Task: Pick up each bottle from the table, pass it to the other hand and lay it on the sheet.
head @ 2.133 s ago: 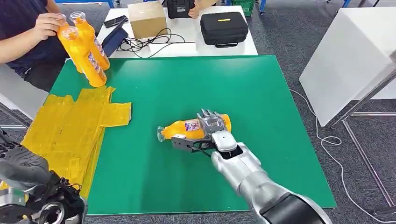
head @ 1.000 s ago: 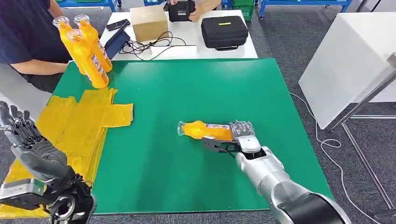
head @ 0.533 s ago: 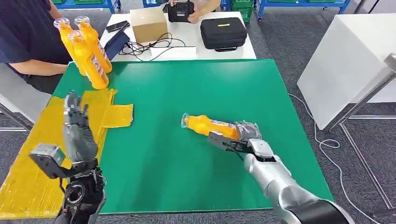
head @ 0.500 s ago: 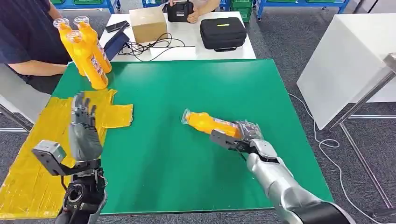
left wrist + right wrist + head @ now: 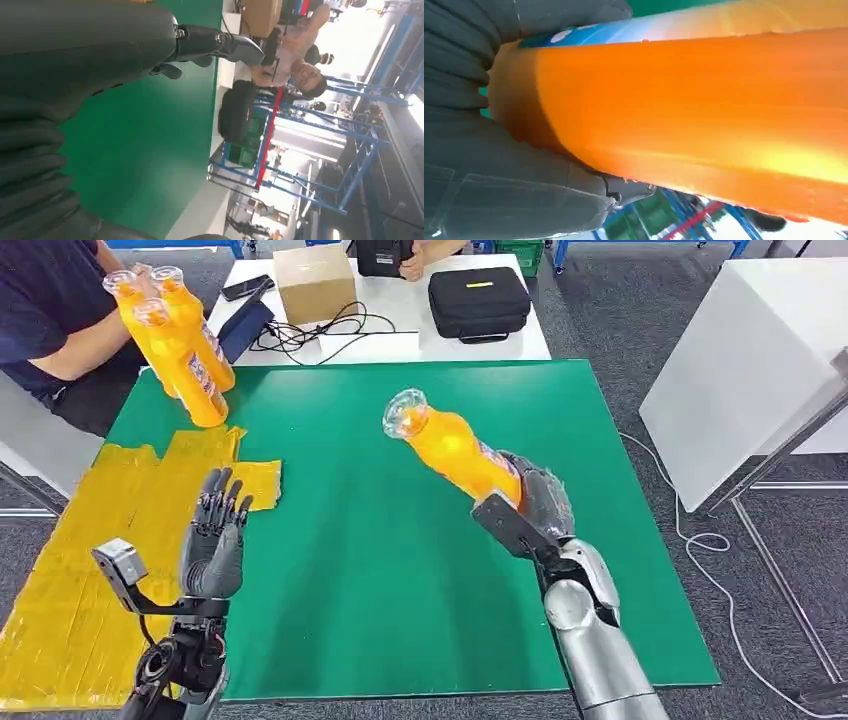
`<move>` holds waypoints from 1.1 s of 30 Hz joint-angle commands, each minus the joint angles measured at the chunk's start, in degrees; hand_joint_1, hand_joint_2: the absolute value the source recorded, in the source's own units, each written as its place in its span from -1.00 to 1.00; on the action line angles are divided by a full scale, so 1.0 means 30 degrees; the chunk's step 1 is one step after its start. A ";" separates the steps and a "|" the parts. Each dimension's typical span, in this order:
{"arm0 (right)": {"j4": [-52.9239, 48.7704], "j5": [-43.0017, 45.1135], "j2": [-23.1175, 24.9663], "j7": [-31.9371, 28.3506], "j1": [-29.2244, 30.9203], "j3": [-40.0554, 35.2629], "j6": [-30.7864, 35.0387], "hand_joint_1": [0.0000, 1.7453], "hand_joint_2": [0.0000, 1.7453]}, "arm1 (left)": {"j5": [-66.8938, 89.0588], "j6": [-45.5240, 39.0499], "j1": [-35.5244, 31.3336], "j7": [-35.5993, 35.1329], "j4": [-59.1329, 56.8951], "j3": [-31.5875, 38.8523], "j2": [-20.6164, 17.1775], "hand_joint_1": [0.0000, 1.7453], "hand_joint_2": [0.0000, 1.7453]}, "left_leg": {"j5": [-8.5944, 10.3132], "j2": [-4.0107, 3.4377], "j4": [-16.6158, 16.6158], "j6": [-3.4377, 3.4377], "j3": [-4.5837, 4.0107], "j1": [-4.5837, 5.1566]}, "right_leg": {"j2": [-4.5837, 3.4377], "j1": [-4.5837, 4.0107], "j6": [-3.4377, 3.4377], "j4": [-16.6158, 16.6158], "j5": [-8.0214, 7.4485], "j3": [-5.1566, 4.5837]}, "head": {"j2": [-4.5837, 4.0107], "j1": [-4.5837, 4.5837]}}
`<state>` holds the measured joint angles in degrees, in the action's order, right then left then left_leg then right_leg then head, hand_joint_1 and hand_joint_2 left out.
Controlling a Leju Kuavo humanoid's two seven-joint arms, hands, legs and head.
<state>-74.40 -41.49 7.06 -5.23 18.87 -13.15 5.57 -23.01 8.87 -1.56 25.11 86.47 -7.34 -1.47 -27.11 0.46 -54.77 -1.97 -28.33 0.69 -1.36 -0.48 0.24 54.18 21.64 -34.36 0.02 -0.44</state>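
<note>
My right hand grips an orange bottle by its lower end and holds it lifted above the green table, its clear cap end tilted up and to the left. The right wrist view has the bottle's orange body close up against the hand's grey cover. Raised near the table's left edge, my left hand is open with fingers pointing up, beside the yellow sheet. Its dark fingers hold nothing in the left wrist view.
A person at the far left holds three orange bottles upright at the table's corner. Behind the green table a white table carries a cardboard box, a black case and cables. A white block stands at the right.
My right hand has lifted the bottle off the table and tipped its cap end upward. My left hand came down from the left and moved in toward the table, fingers up.
</note>
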 commanded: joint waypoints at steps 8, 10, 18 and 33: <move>0.9529 0.0274 0.4314 0.1314 0.6210 -0.5727 0.1328 1.00 1.00 | -0.1364 -0.1899 -0.1316 -0.0638 0.0824 -0.2866 0.0574 -1.00 1.00 | -0.0023 -0.0108 -0.0007 0.0042 0.0007 -0.0013 | -0.0080 -0.0001 -0.0015 0.0020 -0.0005 0.0003 | 0.0000 0.0007; 1.0505 0.1781 0.4314 0.1939 0.7163 -0.7512 0.1841 1.00 1.00 | -0.1410 -0.2258 -0.1482 -0.0907 0.1146 -0.3044 0.0827 -1.00 1.00 | -0.0024 -0.0125 -0.0015 0.0050 0.0016 -0.0013 | -0.0080 -0.0003 -0.0018 0.0030 0.0000 -0.0002 | 0.0001 -0.0001; 1.1727 0.3887 0.4314 0.2630 0.8179 -1.0017 0.2237 1.00 1.00 | -0.1357 -0.2629 -0.1389 -0.1167 0.1678 -0.3133 0.0996 -1.00 1.00 | 0.0010 -0.0002 0.0007 0.0061 0.0027 -0.0015 | 0.0020 -0.0007 -0.0025 0.0021 0.0020 0.0025 | 0.0000 -0.0001; 1.0691 0.5941 0.4314 0.4840 0.9809 -1.7373 0.1747 1.00 1.00 | -0.0396 -0.3632 -0.1111 -0.2149 0.4141 -0.2121 0.2692 -1.00 1.00 | -0.0002 -0.0016 -0.0013 0.0070 -0.0015 -0.0015 | 0.0016 -0.0008 -0.0020 0.0028 0.0020 -0.0014 | 0.0000 0.0007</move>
<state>-43.67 -23.54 20.87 5.09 42.36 -47.65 10.95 -26.14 -0.72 -3.47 20.55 96.87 -15.39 3.19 -27.04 0.46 -54.76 -1.88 -28.44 0.67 -1.35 -0.48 0.25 54.22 21.64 -34.45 0.02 -0.42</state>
